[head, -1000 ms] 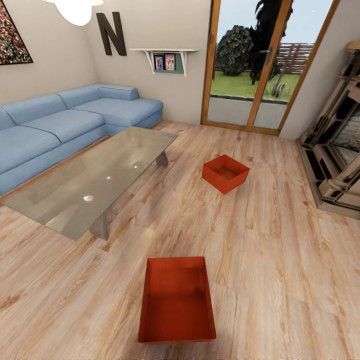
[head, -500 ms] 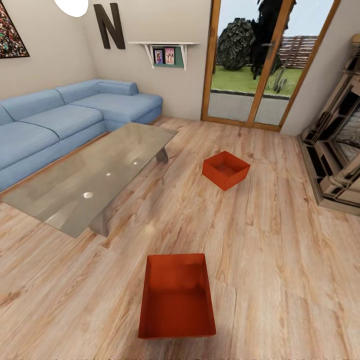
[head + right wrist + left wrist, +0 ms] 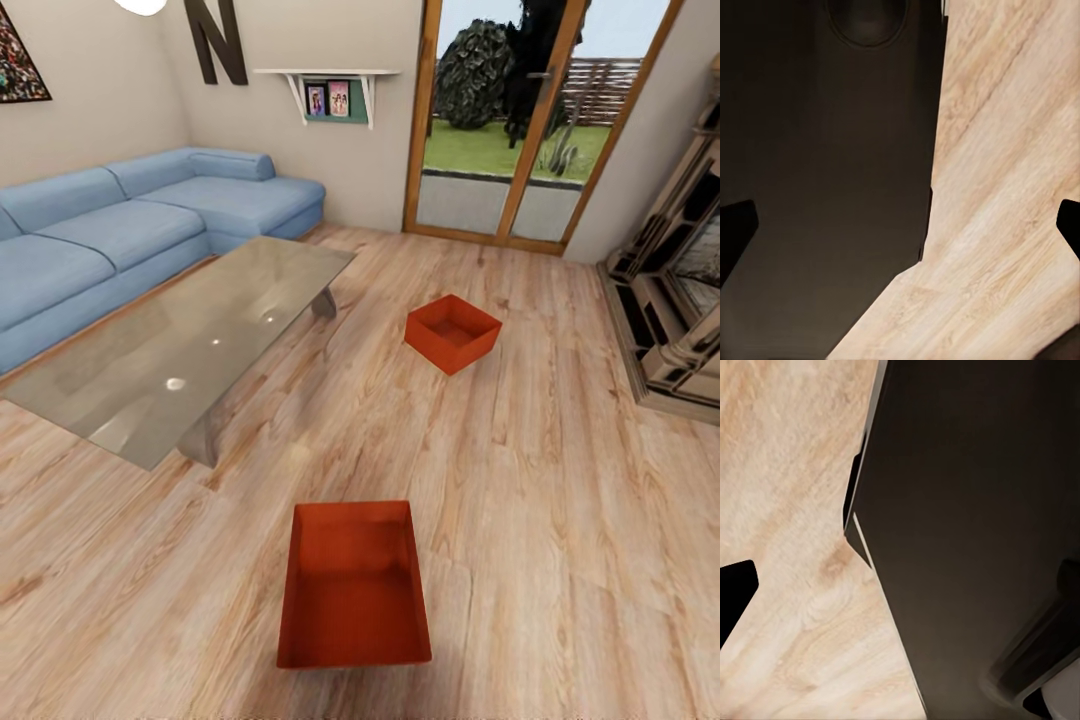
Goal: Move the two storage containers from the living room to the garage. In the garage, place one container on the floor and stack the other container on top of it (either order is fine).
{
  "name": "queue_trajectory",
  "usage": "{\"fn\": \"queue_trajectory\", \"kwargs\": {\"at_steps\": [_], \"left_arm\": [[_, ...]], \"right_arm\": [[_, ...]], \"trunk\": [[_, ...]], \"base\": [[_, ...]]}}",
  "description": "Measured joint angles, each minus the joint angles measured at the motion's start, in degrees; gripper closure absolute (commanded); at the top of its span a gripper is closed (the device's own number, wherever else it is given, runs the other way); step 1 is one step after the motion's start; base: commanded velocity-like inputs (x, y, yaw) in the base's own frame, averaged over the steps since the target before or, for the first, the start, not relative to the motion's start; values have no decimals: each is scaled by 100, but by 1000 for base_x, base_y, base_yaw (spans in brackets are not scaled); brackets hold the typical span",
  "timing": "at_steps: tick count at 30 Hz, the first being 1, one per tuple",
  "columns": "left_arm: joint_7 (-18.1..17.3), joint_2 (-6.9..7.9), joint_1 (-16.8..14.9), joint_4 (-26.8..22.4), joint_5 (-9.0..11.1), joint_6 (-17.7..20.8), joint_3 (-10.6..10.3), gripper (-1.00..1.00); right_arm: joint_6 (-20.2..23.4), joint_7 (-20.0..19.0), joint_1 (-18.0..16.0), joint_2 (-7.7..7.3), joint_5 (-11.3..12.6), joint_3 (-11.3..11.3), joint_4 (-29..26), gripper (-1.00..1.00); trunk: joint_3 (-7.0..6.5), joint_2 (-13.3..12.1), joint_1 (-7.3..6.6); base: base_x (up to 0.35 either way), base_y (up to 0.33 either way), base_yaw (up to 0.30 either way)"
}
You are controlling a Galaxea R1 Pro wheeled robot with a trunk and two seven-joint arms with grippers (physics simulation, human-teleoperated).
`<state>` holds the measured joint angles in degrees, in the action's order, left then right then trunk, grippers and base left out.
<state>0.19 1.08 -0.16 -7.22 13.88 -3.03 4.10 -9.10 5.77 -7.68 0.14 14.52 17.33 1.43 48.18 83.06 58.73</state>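
Note:
Two red-orange storage containers rest open-topped on the light wood-plank floor [image 3: 560,500] of the living room. The near container [image 3: 353,585] lies low in the head view, straight ahead of me. The far container [image 3: 452,333] sits turned at an angle, further in and slightly right, toward the glass doors [image 3: 500,130]. In the right wrist view my right gripper [image 3: 900,229] is open, a black fingertip at each side edge, over wood planks and my dark body. In the left wrist view my left gripper [image 3: 900,592] looks open, with one fingertip [image 3: 735,592] showing; the other is lost against my dark body.
A glass coffee table [image 3: 190,350] stands left of the containers, with the blue sectional sofa [image 3: 120,240] behind it. A beige stepped fireplace unit [image 3: 680,300] lines the right wall. Bare planks stretch between the two containers and to their right.
The whole head view has shifted a little, the room sliding up in the picture, so the camera moved. Both containers stay where they were on the floor.

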Motion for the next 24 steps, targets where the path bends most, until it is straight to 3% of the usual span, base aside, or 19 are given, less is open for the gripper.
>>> {"fn": "queue_trajectory", "kwargs": {"at_steps": [12, 24], "left_arm": [[0, 0, 0, 0, 0, -1, 1, -100], [0, 0, 1, 0, 0, -1, 0, -100]], "right_arm": [[0, 0, 0, 1, 0, 1, 0, -100], [-8, 8, 0, 6, -8, 2, 0, -100]], "trunk": [[105, 0, 0], [118, 0, 0]], "base": [[0, 0, 0], [0, 0, 0]]}}
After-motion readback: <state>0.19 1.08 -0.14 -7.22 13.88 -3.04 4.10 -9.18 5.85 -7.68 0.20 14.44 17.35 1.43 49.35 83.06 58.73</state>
